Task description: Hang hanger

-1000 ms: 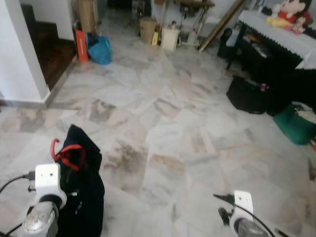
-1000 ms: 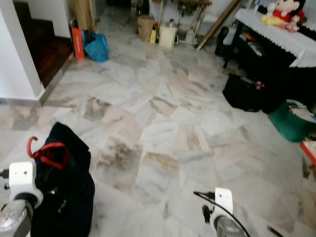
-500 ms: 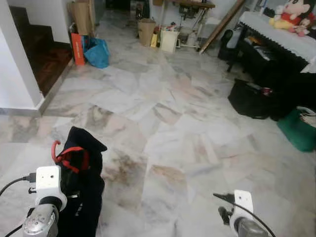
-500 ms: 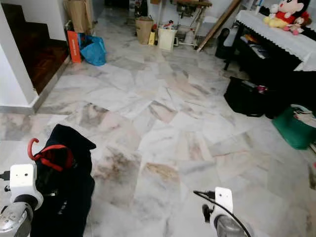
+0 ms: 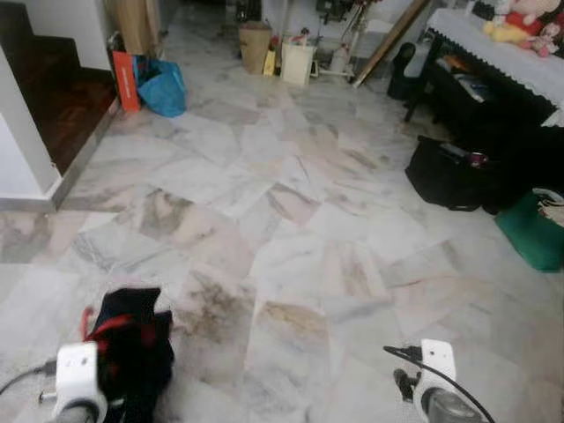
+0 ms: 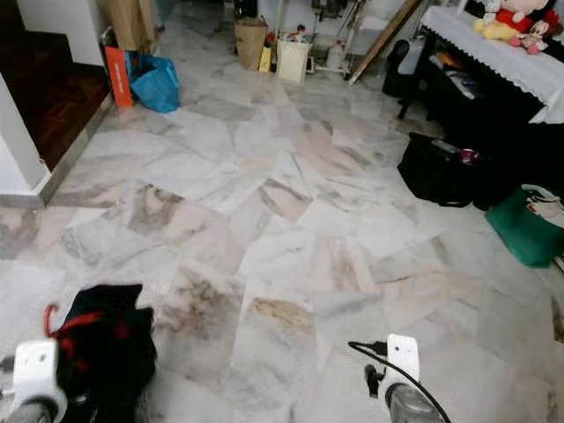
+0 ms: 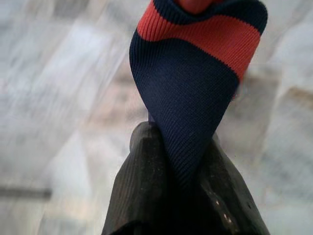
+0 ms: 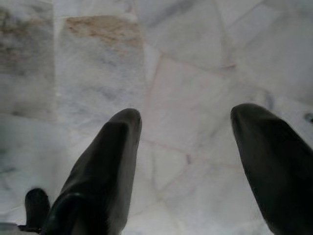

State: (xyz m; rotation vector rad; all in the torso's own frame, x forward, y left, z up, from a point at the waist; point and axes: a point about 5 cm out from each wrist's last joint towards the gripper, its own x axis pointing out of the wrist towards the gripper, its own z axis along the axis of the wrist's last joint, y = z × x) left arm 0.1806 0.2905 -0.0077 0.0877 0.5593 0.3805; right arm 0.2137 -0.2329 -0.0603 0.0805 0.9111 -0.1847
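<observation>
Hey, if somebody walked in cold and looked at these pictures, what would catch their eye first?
Probably the dark navy garment with a red stripe on a red hanger, held low at the robot's left, the left gripper pinching the knit fabric. Around it spreads the pale marble floor. At the far right, a white-covered table carries stuffed toys, with a blue bag by the far left wall.

Garment (image 5: 132, 339) lower w/ left gripper (image 7: 182, 161)
</observation>
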